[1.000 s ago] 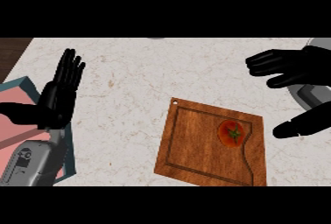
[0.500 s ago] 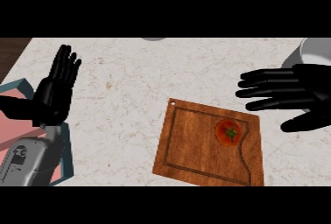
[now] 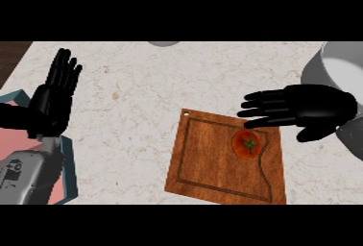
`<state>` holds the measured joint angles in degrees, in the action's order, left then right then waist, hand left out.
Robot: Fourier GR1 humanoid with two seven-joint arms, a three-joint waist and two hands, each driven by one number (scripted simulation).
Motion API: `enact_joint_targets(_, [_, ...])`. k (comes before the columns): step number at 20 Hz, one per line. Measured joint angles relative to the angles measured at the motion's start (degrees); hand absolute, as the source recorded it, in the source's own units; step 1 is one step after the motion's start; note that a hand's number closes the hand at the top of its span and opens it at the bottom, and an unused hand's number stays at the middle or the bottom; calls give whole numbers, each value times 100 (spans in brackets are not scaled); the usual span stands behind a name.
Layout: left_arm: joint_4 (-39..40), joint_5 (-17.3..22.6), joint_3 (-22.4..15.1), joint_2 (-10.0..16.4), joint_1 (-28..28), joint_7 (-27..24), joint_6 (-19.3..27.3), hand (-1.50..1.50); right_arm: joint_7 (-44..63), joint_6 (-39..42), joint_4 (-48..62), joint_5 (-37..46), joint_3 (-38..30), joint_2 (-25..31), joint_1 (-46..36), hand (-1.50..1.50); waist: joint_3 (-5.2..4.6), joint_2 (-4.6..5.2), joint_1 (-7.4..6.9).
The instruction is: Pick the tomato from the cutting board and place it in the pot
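Right hand point(image 3: 312, 109) is spread wide, holding nothing, and the tomato point(image 3: 248, 144) sits just by its fingertips on the cutting board point(image 3: 212, 166). I'd guess it's lining up a grab. The pot point(image 3: 334, 65) is right behind that hand, so it's a short carry. Left hand point(image 3: 51, 103) rests open far off to the side.
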<state>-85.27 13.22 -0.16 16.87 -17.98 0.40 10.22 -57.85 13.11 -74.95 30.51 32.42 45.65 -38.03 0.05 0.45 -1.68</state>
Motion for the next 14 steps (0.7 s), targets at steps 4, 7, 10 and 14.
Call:
enact_joint_targets(4, [-143,-58,-15,-43,18,134,64,0,-121,-193,403,314,246,-216,-27,-150,-1,-13,33])
enact_joint_targets(7, [-220,-76,2,-83,156,92,56,0,-233,-356,627,466,324,-326,-14,-150,-1,-19,52])
enact_joint_targets(10, [-243,-97,10,-109,121,158,75,0,-311,-500,766,530,414,-523,10,-150,-1,-21,65])
enact_joint_targets(14, [-157,-96,85,-113,137,82,10,0,-372,-636,685,563,467,-615,131,-150,-3,-29,108])
